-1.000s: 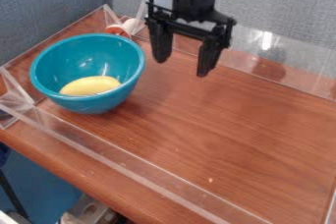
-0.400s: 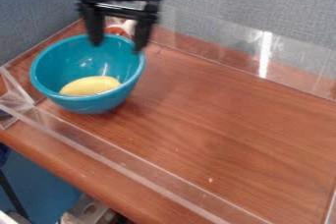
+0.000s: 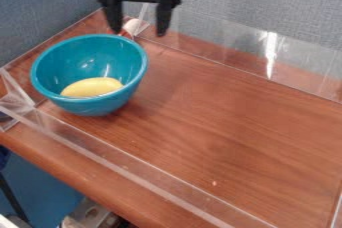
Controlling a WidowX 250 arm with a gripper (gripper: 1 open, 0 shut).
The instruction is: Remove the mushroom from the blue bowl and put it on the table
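Note:
The blue bowl (image 3: 70,62) sits at the left of the table (image 3: 221,112). A pale yellow rounded lump, the mushroom (image 3: 88,88), lies at its bottom. My black gripper (image 3: 138,26) hangs above the bowl's far rim, up and to the right of the mushroom. It points down and is open, with nothing between its fingers (image 3: 112,14). It touches neither the bowl nor the mushroom.
Low clear acrylic walls (image 3: 267,50) border the table on all sides. A small red-and-white object (image 3: 132,30) lies behind the bowl at the back wall, partly hidden by the gripper. Bare wood stretches to the right of the bowl.
The gripper has moved left and upward from right of the bowl to above its far rim. It has rolled about its axis and stayed open. The bowl and mushroom have not moved.

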